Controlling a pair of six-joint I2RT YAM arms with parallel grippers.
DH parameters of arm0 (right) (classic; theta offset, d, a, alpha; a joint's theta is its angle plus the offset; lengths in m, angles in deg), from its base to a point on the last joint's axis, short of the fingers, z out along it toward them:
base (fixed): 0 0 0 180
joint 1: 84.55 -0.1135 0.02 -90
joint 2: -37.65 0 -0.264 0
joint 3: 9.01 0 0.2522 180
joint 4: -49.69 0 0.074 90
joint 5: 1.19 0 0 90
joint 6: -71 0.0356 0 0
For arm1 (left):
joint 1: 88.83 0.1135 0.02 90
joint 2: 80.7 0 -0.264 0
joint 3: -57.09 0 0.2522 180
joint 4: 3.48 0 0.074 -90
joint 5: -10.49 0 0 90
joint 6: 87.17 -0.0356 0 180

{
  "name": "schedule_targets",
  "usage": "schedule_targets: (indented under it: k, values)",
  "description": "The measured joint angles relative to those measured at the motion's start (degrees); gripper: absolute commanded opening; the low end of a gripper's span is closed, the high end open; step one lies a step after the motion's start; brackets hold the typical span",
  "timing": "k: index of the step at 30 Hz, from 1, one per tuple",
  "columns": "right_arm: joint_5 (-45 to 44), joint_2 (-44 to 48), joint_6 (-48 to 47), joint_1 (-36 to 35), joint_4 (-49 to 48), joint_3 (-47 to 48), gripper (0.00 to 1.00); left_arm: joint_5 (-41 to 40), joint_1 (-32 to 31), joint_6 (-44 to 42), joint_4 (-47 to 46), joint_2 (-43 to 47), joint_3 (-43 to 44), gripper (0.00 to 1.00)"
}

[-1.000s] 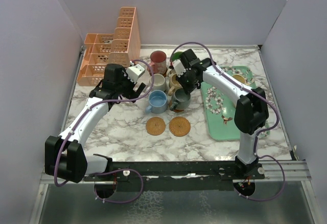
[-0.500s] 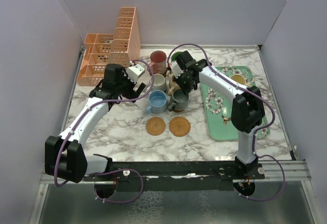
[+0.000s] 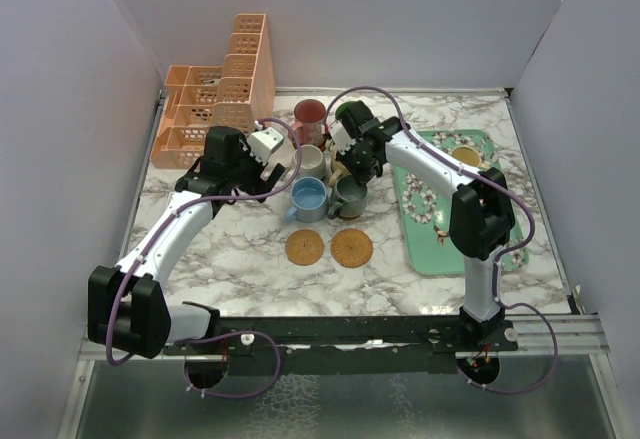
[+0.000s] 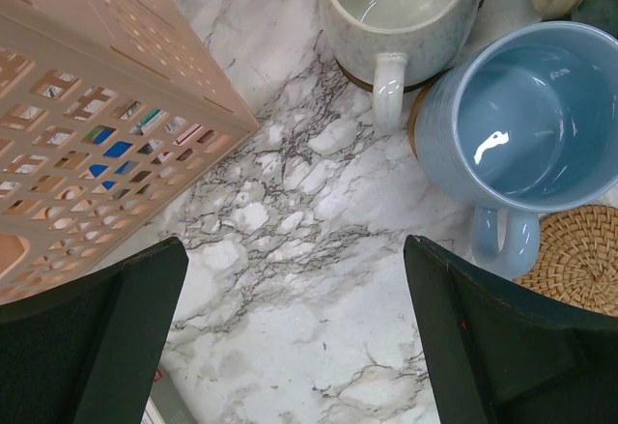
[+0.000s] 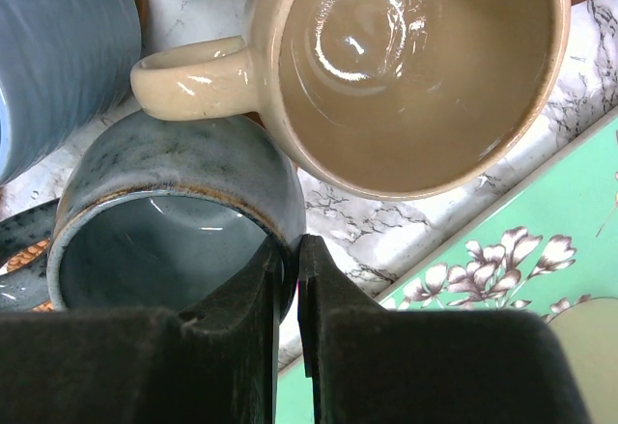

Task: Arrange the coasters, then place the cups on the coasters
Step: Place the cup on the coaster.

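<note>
Cup-placing is the step in hand; the right gripper (image 5: 293, 255) is clamped on the rim of the grey cup (image 5: 174, 168), just right of the blue cup (image 3: 309, 197); the left gripper (image 4: 299, 337) hangs left of the blue cup, jaws wide apart, holding nothing; two bare coasters (image 3: 304, 248) lie just in front of the blue cup; next, I judge, the grey cup must be let go on the coaster already beneath it.

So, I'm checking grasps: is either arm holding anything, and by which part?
The right arm's jaws pinch the grey-blue glazed ceramic mug by its rim; the left arm's jaws are open, holding nothing.
</note>
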Motion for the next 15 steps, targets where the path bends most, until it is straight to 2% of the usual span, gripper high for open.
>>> schedule_targets:
  k: [9,15]
  values:
    - [-0.55,-0.22,0.0,-0.37,-0.02,0.0,0.02,0.0,0.0,0.0,0.0,0.02,0.0,0.99]
    - [-0.68,-0.66,0.0,-0.61,-0.02,0.0,0.07,0.0,0.0,0.0,0.0,0.02,-0.07,0.99]
